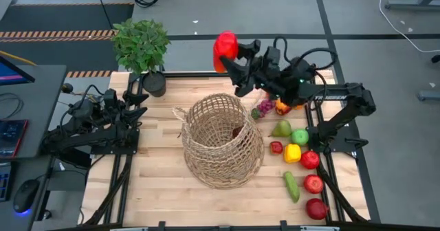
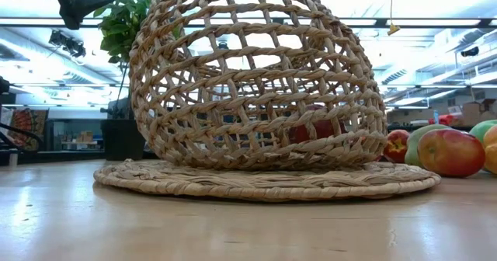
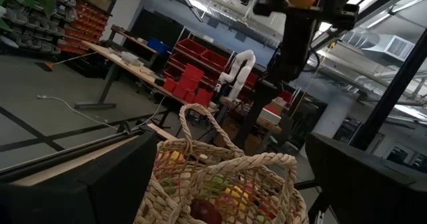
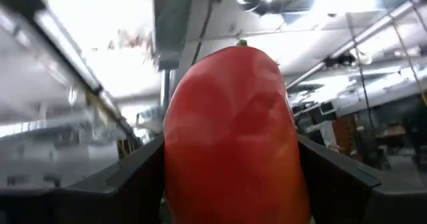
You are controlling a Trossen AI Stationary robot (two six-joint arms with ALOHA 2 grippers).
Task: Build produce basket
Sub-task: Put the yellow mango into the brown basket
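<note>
The tan wicker basket (image 1: 221, 140) stands on its flat bottom mid-table, with a red fruit (image 2: 314, 129) inside it. My right gripper (image 1: 231, 53) is raised above the table's far edge, beyond the basket, shut on a red pepper (image 1: 225, 48). More produce lies on the table to the basket's right: a pear (image 1: 280, 128), a green apple (image 1: 300, 136), a yellow pepper (image 1: 292, 152), a cucumber (image 1: 291, 186), red apples (image 1: 313, 183) and grapes (image 1: 265, 107). My left gripper (image 1: 141, 106) waits open at the table's left, facing the basket (image 3: 220, 184). My right gripper pinches the red pepper by its two opposite sides (image 4: 180, 164), one dark finger (image 4: 127, 184) on each. The fingers slant upward, toward the table's far left. The pepper is lifted clear, high over the table, with its green stem end (image 4: 241, 44) pointing away from the gripper.
A leafy potted plant (image 1: 142, 49) in a black pot stands at the table's far left corner. Bare wood shows in front of the basket (image 1: 172, 196). The right arm's base and frame (image 1: 337, 131) stand just to the right of the loose produce.
</note>
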